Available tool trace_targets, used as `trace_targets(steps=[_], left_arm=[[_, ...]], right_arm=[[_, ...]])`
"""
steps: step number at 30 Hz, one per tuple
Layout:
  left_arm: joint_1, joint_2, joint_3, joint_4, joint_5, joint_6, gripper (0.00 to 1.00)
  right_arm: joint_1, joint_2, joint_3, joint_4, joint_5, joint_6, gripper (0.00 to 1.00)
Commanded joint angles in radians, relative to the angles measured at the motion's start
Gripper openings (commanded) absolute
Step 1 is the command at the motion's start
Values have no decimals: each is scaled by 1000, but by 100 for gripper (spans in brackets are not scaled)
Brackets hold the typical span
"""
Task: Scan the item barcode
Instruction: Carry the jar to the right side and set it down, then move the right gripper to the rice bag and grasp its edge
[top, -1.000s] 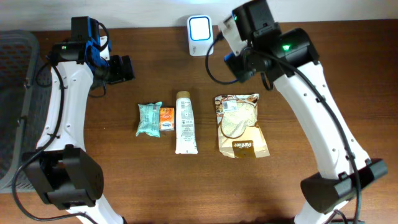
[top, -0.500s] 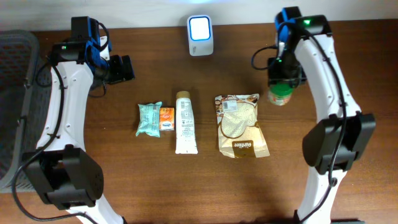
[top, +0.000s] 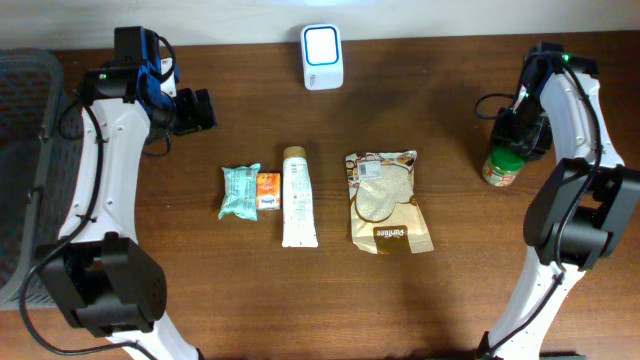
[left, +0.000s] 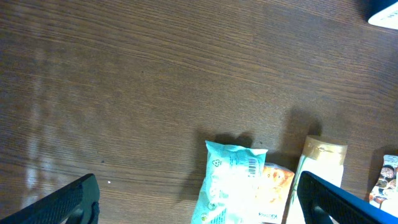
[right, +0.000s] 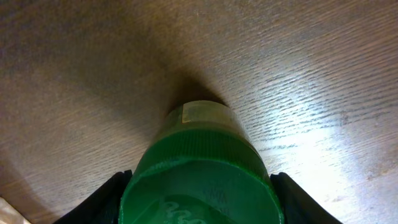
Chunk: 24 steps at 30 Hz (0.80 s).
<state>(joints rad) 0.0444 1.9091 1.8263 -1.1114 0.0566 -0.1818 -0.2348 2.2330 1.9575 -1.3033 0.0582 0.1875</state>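
A jar with a green lid (top: 500, 170) is at the table's right side, and my right gripper (top: 508, 150) is shut on it from above. In the right wrist view the green lid (right: 200, 168) fills the gap between both black fingers (right: 102, 200) of the right gripper (right: 200, 202), with the wood close beneath. The white scanner (top: 322, 44) stands at the back centre. My left gripper (top: 196, 110) hovers open at the far left; in the left wrist view the left gripper (left: 199, 202) holds nothing and looks down on the teal packet (left: 227, 186).
A row of items lies mid-table: a teal packet (top: 239, 191), a small orange packet (top: 268, 190), a white tube (top: 297, 196) and a brown pouch (top: 385, 200). A dark mesh basket (top: 20, 150) sits off the left edge.
My right arm has swung from beside the scanner to the table's right side, carrying the green-lidded jar down and outward. The left arm has not moved.
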Motion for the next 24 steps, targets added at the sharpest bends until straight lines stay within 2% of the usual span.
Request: trace_targets(steps=[1,7,8,12,13,15,18,19,21,22,24], left_arm=[[4,-25,8,-1,8,12,99],[4,-24,8,-1,7,12,99],[4,-24,8,-1,7,12,99],[4,-24,8,-1,7,12,99],[4,-24,8,-1,8,12,99],[4,-24,8,-1,8,12,99],[4,-24,8,-1,8,12,99],[4,-24,8,-1,8,12,99],[4,-24,8,-1,7,12,99],[4,-24,8,-1,8,12,99],[4,-24,8,-1,8,12,99]], right_arm=[[-14,-3,-5,2,1,13,52],[-15,-3,-5,-22,0,13,67],[-15,-3,-4,-27,-2,12,73],[-15,-3,16,-51,-47,0,77],[-16,-4,35,-68,-72,-5,77],[-16,-6,112,-124,-111,-33,84],[-15,-7,262,-221,-127,-38,86],[-14,-7,338,-266,-208,-93,86],[-13,-7,475,-357,-491,-261,86],[-12,-7,512,-389,-587,-298,86],[5,-7,521,-396,-653,-311,86]])
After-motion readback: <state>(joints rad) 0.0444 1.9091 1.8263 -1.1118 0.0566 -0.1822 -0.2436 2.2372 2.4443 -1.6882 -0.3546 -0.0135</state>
